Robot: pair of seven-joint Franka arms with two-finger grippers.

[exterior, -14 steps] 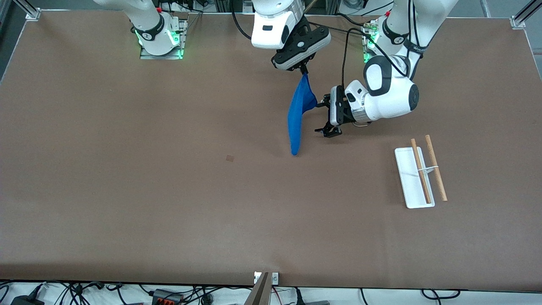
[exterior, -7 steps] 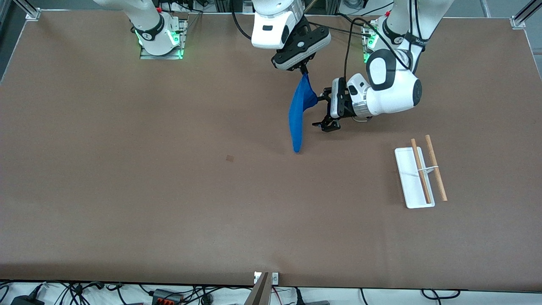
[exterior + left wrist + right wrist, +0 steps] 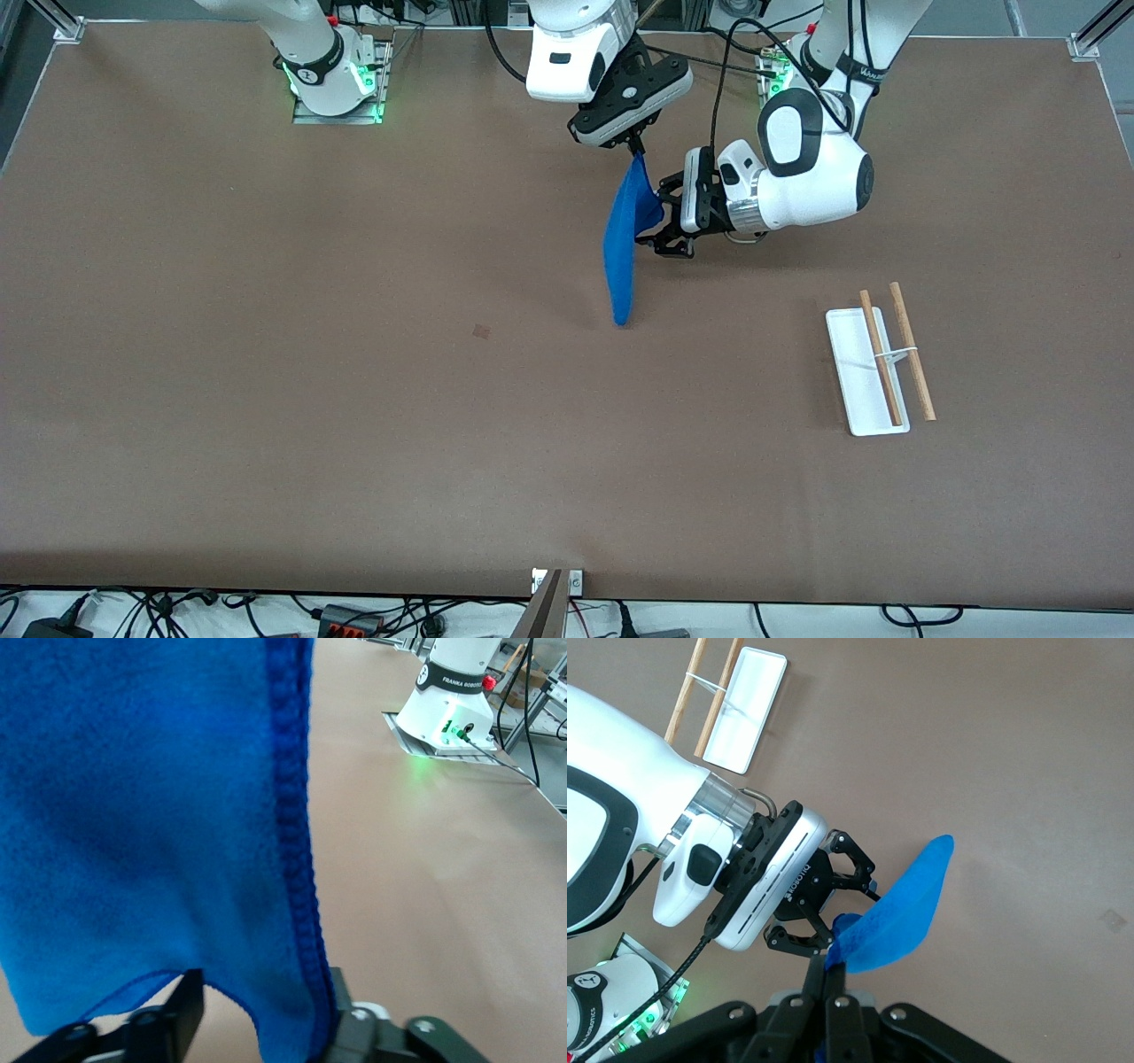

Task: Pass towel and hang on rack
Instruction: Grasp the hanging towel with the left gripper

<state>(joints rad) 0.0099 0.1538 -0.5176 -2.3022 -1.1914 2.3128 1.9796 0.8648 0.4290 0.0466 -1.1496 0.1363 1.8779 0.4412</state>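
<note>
The blue towel (image 3: 623,239) hangs by its top corner from my right gripper (image 3: 634,152), which is shut on it over the table's middle, between the two arm bases. The right wrist view shows that gripper (image 3: 831,970) pinching the towel (image 3: 899,912). My left gripper (image 3: 656,219) reaches in sideways at the towel's upper part. In the left wrist view this gripper (image 3: 261,983) straddles the towel's (image 3: 151,815) hemmed edge, with a gap still showing at one finger. The rack (image 3: 877,368), with a white tray base and two wooden rods, stands toward the left arm's end of the table.
A small dark patch (image 3: 481,330) marks the brown tabletop. The right arm's base (image 3: 337,75) and the left arm's base (image 3: 802,75) stand along the table's edge. Cables and a post (image 3: 545,602) lie off the table's edge nearest the front camera.
My left gripper has moved in toward the towel and up nearer the right gripper, and its jaws have narrowed around the towel's edge. The right gripper has held still.
</note>
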